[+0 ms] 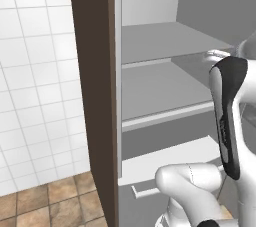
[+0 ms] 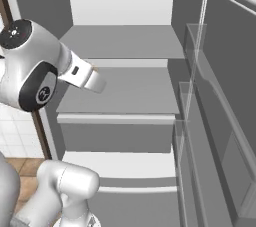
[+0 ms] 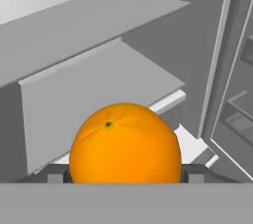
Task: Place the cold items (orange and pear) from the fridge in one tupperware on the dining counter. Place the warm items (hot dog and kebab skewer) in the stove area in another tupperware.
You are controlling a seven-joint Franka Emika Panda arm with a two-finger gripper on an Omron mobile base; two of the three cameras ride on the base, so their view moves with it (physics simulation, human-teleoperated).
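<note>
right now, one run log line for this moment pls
phase: fetch cold item | gripper: shut on orange | place: at open fridge

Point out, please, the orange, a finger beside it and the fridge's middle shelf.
orange point(image 3: 124, 141): hand view, middle of its peel, below the stem dimple.
finger point(image 3: 55, 174): hand view, dark tip at the orange's left side.
middle shelf point(image 2: 120, 93): right base view, bare top surface.

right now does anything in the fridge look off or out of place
Nothing stands out. The orange sits whole and unmarked between the gripper fingertips, apparently held. The fridge shelves look level and intact, with no spill on them, and the fridge door stands open to the right.
</note>
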